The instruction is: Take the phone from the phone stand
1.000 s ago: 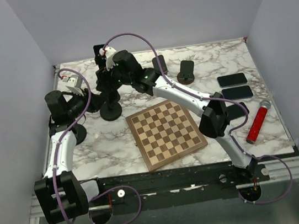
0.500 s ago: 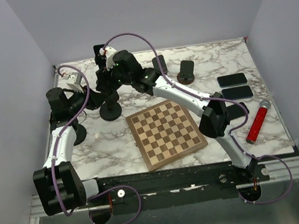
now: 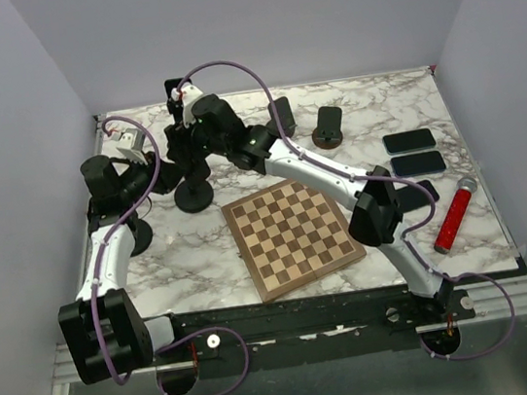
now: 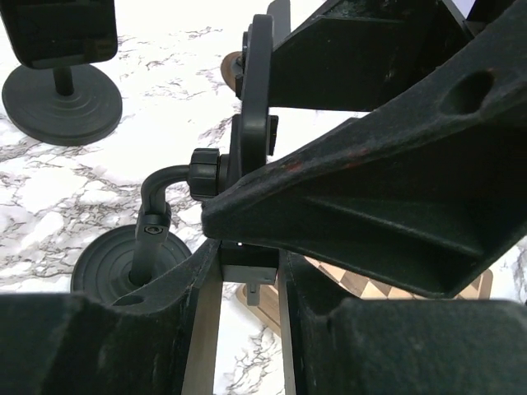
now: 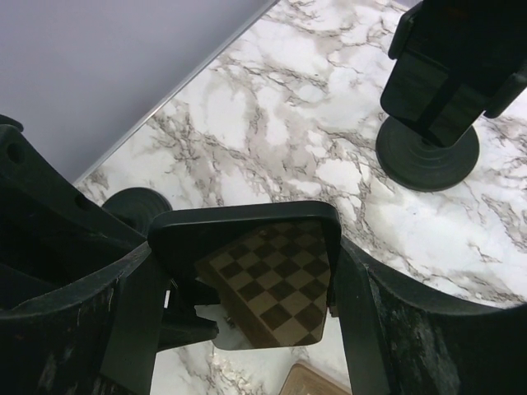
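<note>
Since the right fingers (image 5: 395, 329) pinch the phone (image 5: 247, 271) edgewise, lower centre, for lifting, the left fingers (image 4: 99, 346) flank the phone stand (image 4: 152, 222), likely bracing it; closure unclear.

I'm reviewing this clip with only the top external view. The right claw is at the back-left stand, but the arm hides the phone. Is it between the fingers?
Observer: Yes. The right wrist view shows the right claw with the phone between its fingers, one at each long edge.
Operator: Is it out of the cradle yet?
Observer: Seemingly not. Part of the phone stand overlaps the phone's lower corner there.
Operator: And the left claw?
Observer: The left wrist view puts the left claw up beside the stand's cradle. Whether it grips anything is unclear.
</note>
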